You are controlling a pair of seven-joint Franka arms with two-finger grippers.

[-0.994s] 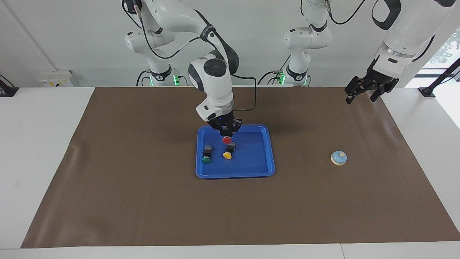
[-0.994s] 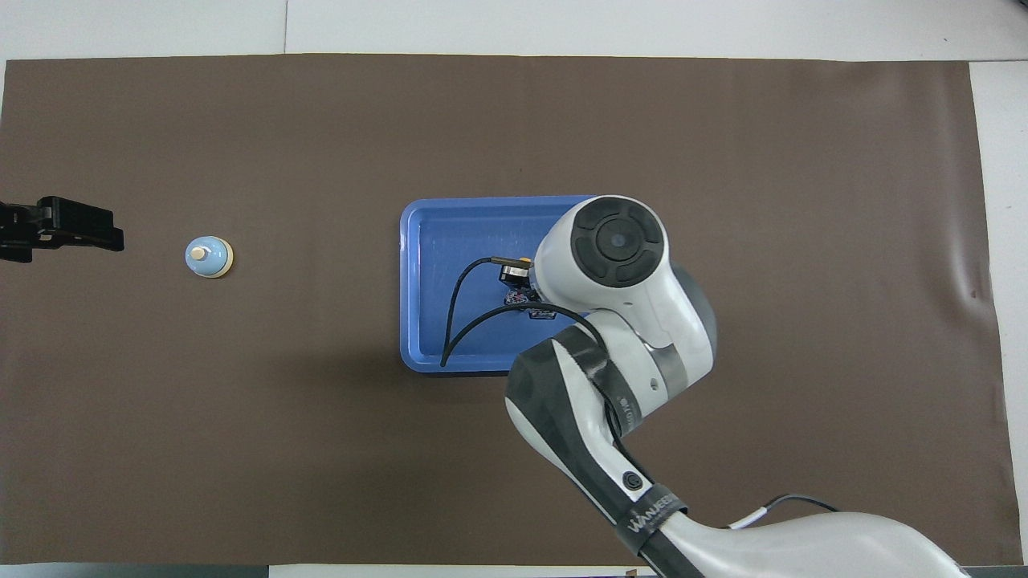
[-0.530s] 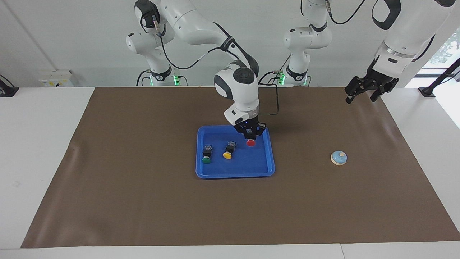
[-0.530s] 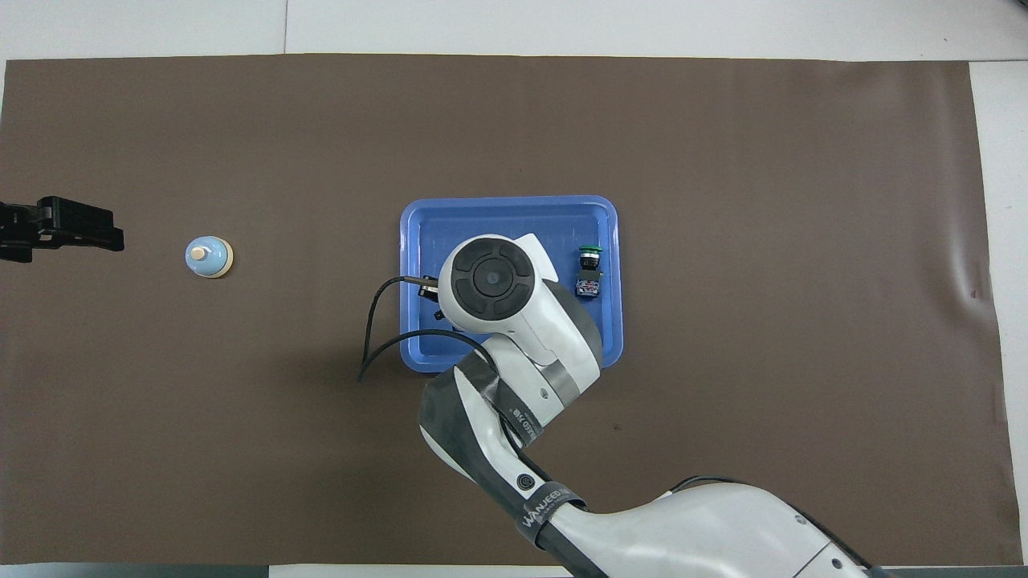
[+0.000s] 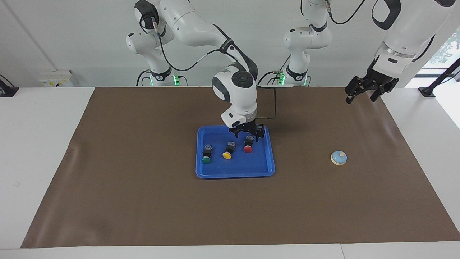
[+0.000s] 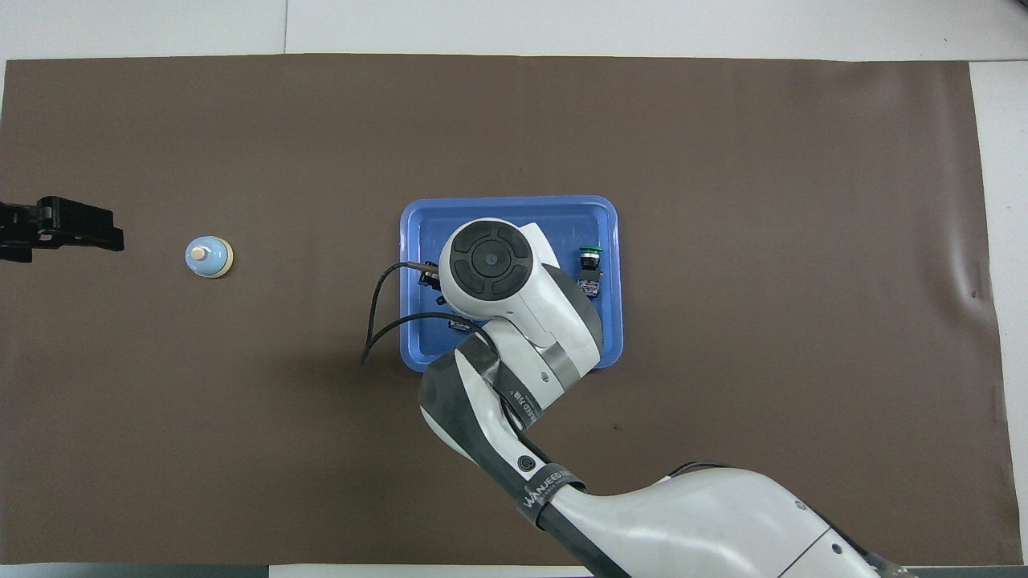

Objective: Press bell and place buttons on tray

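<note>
Facing view: right gripper [image 5: 247,135] over the tray [image 5: 266,169] — fingers spread, red button [image 5: 248,146] released.
Best lifted straight up, clear of the buttons — left gripper [image 5: 366,90] waits, its fingers wide open.

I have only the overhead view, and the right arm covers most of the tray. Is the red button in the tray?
Observer: Yes. The facing view shows the red button lying in the blue tray, beside the yellow button.
Operator: Does the right gripper hold it?
Observer: It seems not. The right gripper is just over it with its fingers apart.
Operator: Is the left gripper down at the bell?
Observer: No. The left gripper waits raised in the air over the mat's edge, clear of the bell.
</note>
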